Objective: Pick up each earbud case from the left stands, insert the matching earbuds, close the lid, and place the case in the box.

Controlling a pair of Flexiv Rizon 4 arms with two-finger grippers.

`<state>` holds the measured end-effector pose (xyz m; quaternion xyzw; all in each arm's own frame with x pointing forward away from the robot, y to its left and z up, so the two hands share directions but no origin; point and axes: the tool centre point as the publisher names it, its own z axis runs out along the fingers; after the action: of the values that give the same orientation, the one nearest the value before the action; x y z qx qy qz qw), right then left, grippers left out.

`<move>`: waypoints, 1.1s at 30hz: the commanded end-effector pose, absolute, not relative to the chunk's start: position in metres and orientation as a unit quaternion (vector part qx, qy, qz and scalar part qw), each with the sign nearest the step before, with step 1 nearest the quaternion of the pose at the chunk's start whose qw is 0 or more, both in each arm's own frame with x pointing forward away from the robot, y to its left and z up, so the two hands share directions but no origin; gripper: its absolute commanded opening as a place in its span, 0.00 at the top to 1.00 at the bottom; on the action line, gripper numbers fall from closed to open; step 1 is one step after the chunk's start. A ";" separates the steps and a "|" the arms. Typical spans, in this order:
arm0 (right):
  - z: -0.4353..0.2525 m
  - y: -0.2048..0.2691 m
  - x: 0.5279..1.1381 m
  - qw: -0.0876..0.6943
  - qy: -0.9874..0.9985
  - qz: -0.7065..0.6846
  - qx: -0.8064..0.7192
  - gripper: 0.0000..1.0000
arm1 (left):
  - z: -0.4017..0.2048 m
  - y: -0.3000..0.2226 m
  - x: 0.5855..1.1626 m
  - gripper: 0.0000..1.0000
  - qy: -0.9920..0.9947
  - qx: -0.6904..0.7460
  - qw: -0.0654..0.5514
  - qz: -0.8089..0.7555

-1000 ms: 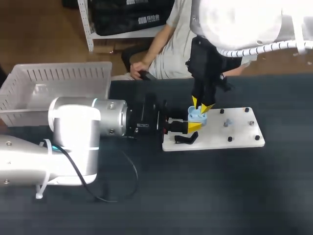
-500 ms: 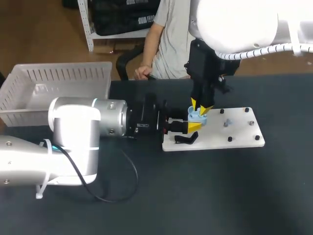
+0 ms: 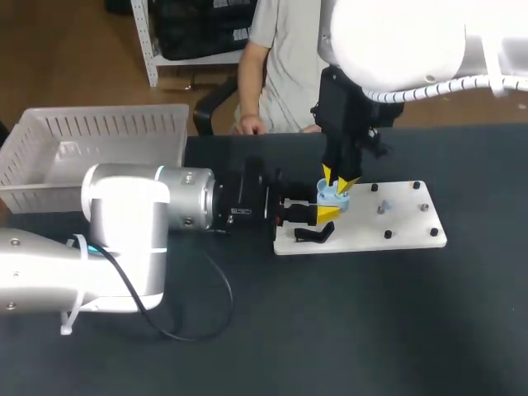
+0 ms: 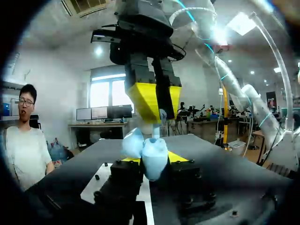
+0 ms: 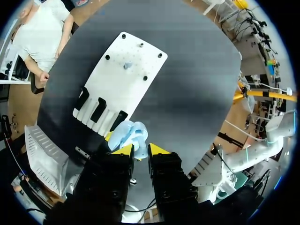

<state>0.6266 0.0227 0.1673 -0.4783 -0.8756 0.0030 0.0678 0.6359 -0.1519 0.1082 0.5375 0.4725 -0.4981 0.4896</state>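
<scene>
Insertion of the earbuds is the step in hand, as I judge it. My left gripper (image 4: 151, 164) is clenched on the light blue, rounded plastic earbud case (image 3: 333, 196), holding it with its lid open over the left end of the flat white plastic board (image 3: 404, 237), just above the black stands (image 5: 98, 110). My right gripper (image 5: 139, 151) hangs directly above the open case, close to it; whether it pinches an earbud I cannot tell. A small pale blue piece, probably an earbud (image 5: 127, 66), sits among the black pegs (image 3: 388, 234) further along the board. Next I would need a straight, gentle descent into the case's socket, with the left gripper holding firm. Lid closing and the trip to the white slatted plastic box (image 3: 49, 177) remain.
</scene>
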 end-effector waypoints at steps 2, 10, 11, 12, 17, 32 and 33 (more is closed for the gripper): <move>0.165 0.023 0.629 0.068 -0.876 0.005 -0.478 1.00 | 0.107 -0.153 0.636 1.00 0.472 0.537 0.492 -0.497; 0.163 0.022 0.631 0.067 -0.876 0.008 -0.477 1.00 | 0.107 -0.153 0.636 1.00 0.472 0.537 0.492 -0.497; 0.163 0.022 0.632 0.067 -0.876 0.008 -0.477 1.00 | 0.107 -0.153 0.636 1.00 0.472 0.537 0.492 -0.497; 0.163 0.022 0.632 0.066 -0.876 0.008 -0.477 1.00 | 0.107 -0.153 0.636 1.00 0.472 0.537 0.492 -0.497; 0.162 0.020 0.633 0.064 -0.876 0.008 -0.478 1.00 | 0.107 -0.153 0.636 1.00 0.472 0.537 0.492 -0.497; 0.154 0.016 0.632 0.066 -0.875 0.016 -0.479 1.00 | 0.107 -0.153 0.636 1.00 0.472 0.537 0.492 -0.497; 0.153 0.016 0.632 0.067 -0.875 0.016 -0.478 1.00 | 0.107 -0.153 0.636 1.00 0.472 0.537 0.492 -0.497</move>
<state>0.6311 0.0167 0.1562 -0.4785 -0.8755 0.0150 0.0653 0.6356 -0.1524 0.1078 0.5375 0.4723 -0.4985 0.4894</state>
